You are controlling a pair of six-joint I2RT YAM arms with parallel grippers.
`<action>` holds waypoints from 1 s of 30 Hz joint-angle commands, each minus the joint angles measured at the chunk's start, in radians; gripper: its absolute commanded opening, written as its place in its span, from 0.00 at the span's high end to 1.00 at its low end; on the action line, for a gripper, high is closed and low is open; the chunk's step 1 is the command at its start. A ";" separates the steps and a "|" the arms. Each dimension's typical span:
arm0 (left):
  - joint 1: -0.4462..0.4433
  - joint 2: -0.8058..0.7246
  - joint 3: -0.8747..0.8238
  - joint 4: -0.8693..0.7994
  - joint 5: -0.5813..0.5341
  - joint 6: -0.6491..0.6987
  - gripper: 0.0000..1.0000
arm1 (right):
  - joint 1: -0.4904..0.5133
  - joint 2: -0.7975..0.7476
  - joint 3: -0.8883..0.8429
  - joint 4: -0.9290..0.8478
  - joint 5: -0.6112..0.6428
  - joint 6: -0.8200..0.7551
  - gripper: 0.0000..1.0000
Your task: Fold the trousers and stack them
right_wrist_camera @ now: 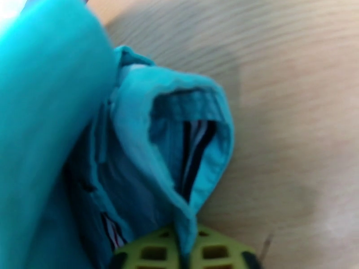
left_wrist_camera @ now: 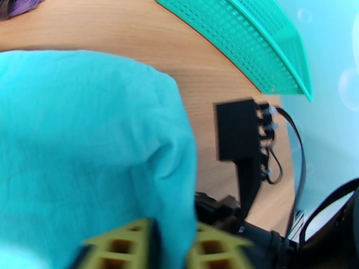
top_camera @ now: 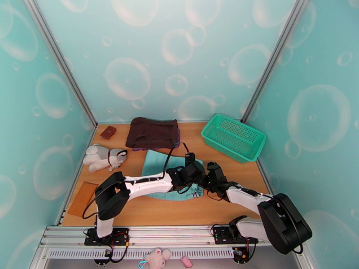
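The trousers (top_camera: 157,163) lie folded in the middle of the table (top_camera: 179,211), just near of the dark garment (top_camera: 152,132). My right gripper (right_wrist_camera: 181,249) pinches a fold by the waistband. Cloth runs through my left gripper (left_wrist_camera: 172,247); whether it clamps, I cannot tell.

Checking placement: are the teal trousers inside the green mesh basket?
No, the teal trousers lie on the wooden table, with the green mesh basket standing apart to their right.

Teal bubble-print walls (top_camera: 179,50) around a wooden tabletop (top_camera: 179,211), aluminium corner posts (top_camera: 60,59)
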State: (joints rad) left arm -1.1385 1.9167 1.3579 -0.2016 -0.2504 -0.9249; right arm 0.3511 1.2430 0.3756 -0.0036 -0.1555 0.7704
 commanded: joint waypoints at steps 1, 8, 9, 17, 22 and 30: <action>-0.014 -0.132 -0.067 0.120 -0.032 0.091 0.30 | -0.031 -0.164 0.006 -0.139 0.043 0.012 0.63; 0.120 -0.472 -0.338 0.163 -0.142 0.329 0.00 | 0.003 -0.414 0.179 -0.424 0.250 -0.031 0.57; 0.190 -0.501 -0.390 0.190 -0.030 0.338 0.00 | 0.030 -0.414 0.205 -0.399 0.244 -0.037 0.56; 0.531 -0.479 -0.660 0.540 0.416 0.437 0.00 | 0.089 0.034 0.352 0.059 -0.163 -0.079 0.52; 0.662 -0.298 -0.689 0.728 0.487 0.416 0.01 | 0.052 0.238 0.333 0.185 -0.203 -0.031 0.52; 0.676 -0.190 -0.768 0.755 0.418 0.319 0.01 | -0.089 0.214 0.102 0.139 -0.106 -0.053 0.52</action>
State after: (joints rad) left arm -0.4530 1.7351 0.6373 0.5339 0.1688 -0.5583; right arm 0.2913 1.4807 0.5217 0.1677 -0.2962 0.7254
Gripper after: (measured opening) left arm 0.995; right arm 0.476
